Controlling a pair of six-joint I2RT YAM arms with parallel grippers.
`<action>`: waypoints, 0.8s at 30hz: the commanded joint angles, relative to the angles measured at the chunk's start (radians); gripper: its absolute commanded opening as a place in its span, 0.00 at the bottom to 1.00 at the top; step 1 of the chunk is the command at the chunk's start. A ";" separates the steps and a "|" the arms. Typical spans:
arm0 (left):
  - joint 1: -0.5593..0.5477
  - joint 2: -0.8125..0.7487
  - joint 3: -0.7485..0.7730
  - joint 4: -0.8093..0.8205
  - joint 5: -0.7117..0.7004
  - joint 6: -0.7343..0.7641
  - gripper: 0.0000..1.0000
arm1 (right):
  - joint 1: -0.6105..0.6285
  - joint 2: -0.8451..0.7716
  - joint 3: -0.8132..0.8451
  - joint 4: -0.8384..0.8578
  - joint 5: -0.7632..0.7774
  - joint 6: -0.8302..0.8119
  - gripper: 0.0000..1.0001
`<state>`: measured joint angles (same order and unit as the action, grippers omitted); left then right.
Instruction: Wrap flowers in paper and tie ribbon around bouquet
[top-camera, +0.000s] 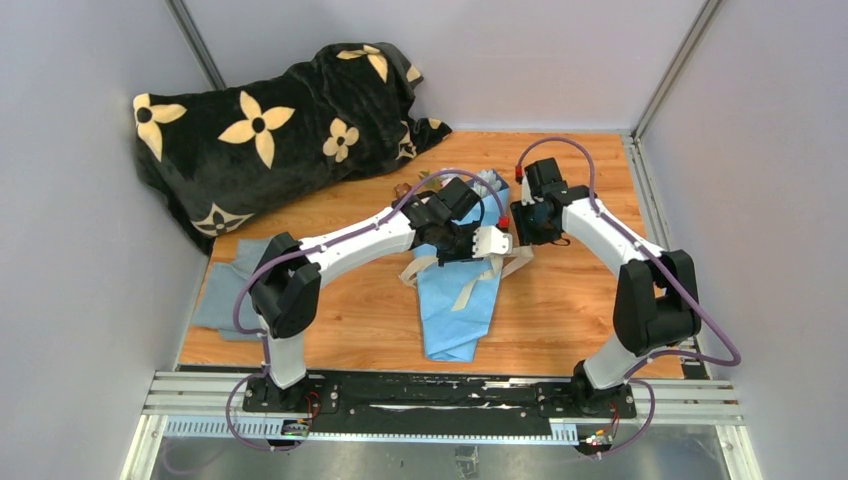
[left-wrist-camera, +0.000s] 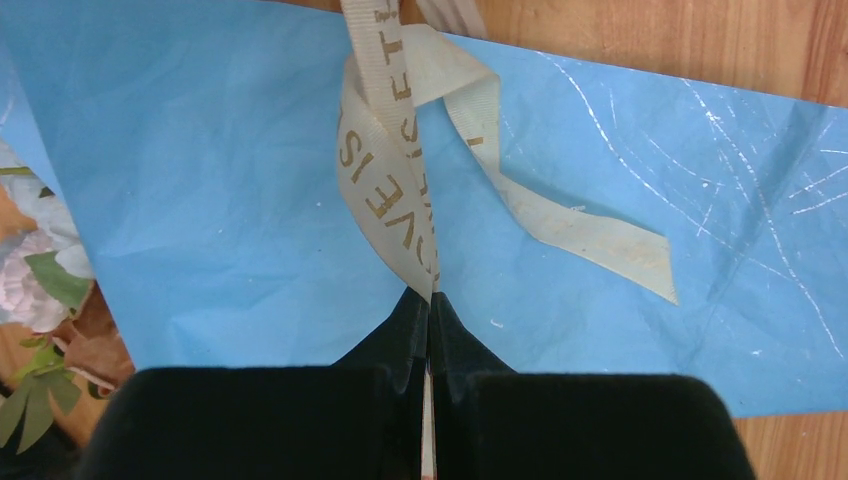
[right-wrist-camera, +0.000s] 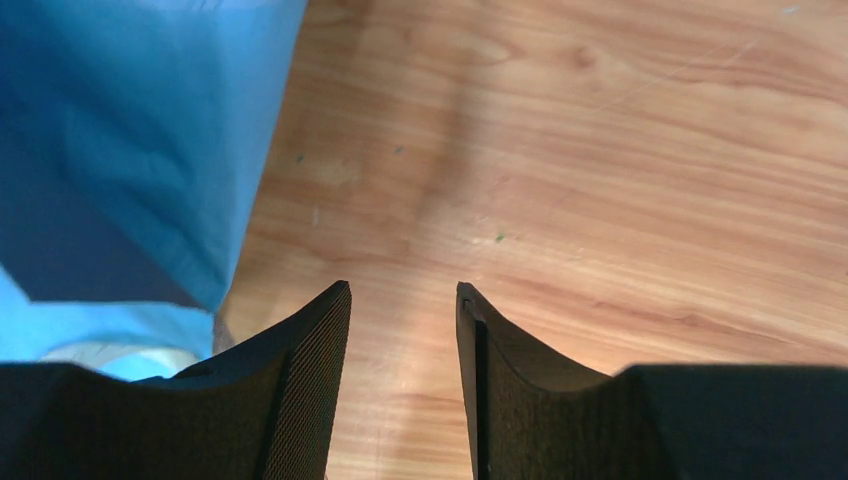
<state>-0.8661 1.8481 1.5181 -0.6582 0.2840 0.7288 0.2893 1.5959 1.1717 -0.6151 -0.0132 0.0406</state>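
The step in hand looks to be the tying. The ribbon (left-wrist-camera: 385, 190) crosses the middle of the bouquet (top-camera: 458, 310), which lies mid-table with its narrow end towards the arm bases and its flowers (left-wrist-camera: 30, 280) at the far end. The left gripper (left-wrist-camera: 430, 305) is clamped tight on a doubled length of ribbon, the printed strip running straight out from its closed fingertips. The right gripper (right-wrist-camera: 403, 300) stands roughly half apart and holds nothing; it is over bare table (right-wrist-camera: 620, 180), just beside the right edge of the paper (right-wrist-camera: 130, 130).

To do this well, the left arm should probably keep the strip taut without dragging the light cone sideways. The right would need to pick up a free tail, pinching satin alone and not the thin sheet beneath, which looks apt to crease or tear. The ribbon is floppy and likely slippery, so a grip a little in from its end seems safer.

The left wrist view alone shows the pinch itself, the gold lettering, a loose tail lying flat on the paper with a slanted cut end, and blooms peeking past the sheet's edge. The top view hides that pinch under the arm, but shows ribbon spilling off both sides of the cone and the two grippers close together over it. The right wrist view confirms that the fingers are empty; it also shows a pale strip of ribbon at the lower left, near the fingers.
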 joint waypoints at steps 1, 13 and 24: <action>0.013 0.026 0.008 0.018 0.014 -0.020 0.00 | -0.030 0.003 0.030 0.082 0.143 0.027 0.49; 0.047 0.063 0.035 0.068 0.018 -0.097 0.00 | -0.099 -0.135 -0.008 0.155 0.064 0.044 0.48; 0.058 0.084 0.048 0.062 0.046 -0.111 0.00 | 0.221 -0.723 -0.609 0.430 0.031 0.374 0.42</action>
<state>-0.8158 1.9133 1.5394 -0.5995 0.2962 0.6334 0.4377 0.9482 0.7696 -0.3225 0.0551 0.2295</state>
